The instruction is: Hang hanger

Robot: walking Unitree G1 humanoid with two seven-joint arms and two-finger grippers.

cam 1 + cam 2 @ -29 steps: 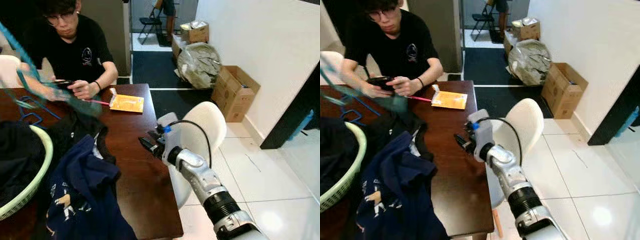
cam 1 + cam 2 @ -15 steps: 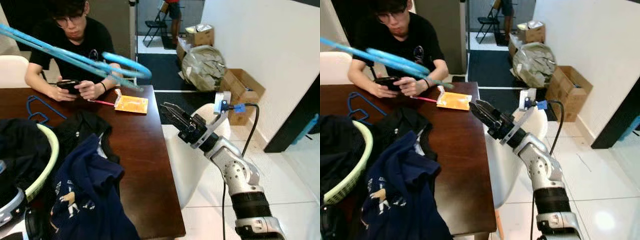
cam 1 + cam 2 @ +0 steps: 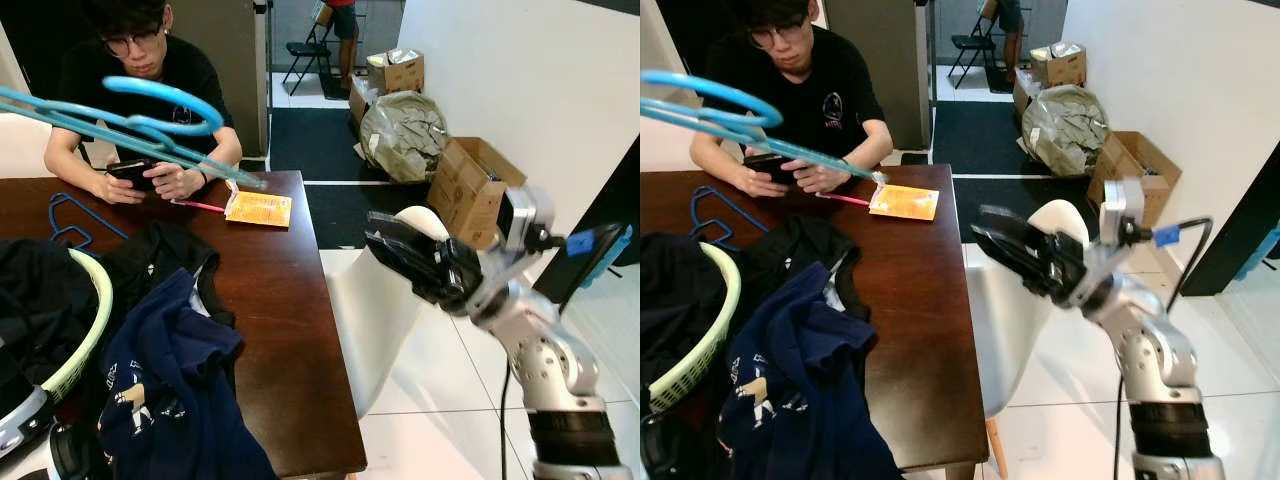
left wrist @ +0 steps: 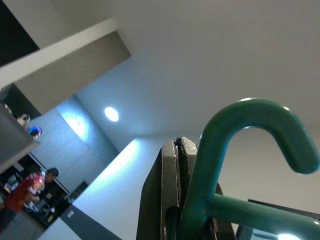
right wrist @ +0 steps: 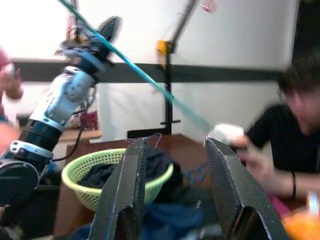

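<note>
left wrist view looks up at a ceiling, with the left gripper (image 4: 176, 150) pinched tight on a teal hanger (image 4: 235, 145), its hook curling just past the fingertips. head views show that hanger (image 3: 140, 120) held high in the air, slanting over the far end of a brown table (image 3: 285, 300) in front of a seated person (image 3: 140, 75) who holds a phone (image 3: 130, 170). right gripper (image 3: 405, 255) is raised off the table's right edge, over a white chair (image 3: 375, 310), fingers spread apart and holding nothing; right wrist view shows its 2 fingers (image 5: 127, 200) well apart. on the table lie a green basket (image 3: 85, 330) of dark clothes, a navy shirt (image 3: 175, 390), a blue hanger (image 3: 70, 220) and an orange packet (image 3: 257, 208). cardboard boxes (image 3: 465, 185) stand along the wall.
</note>
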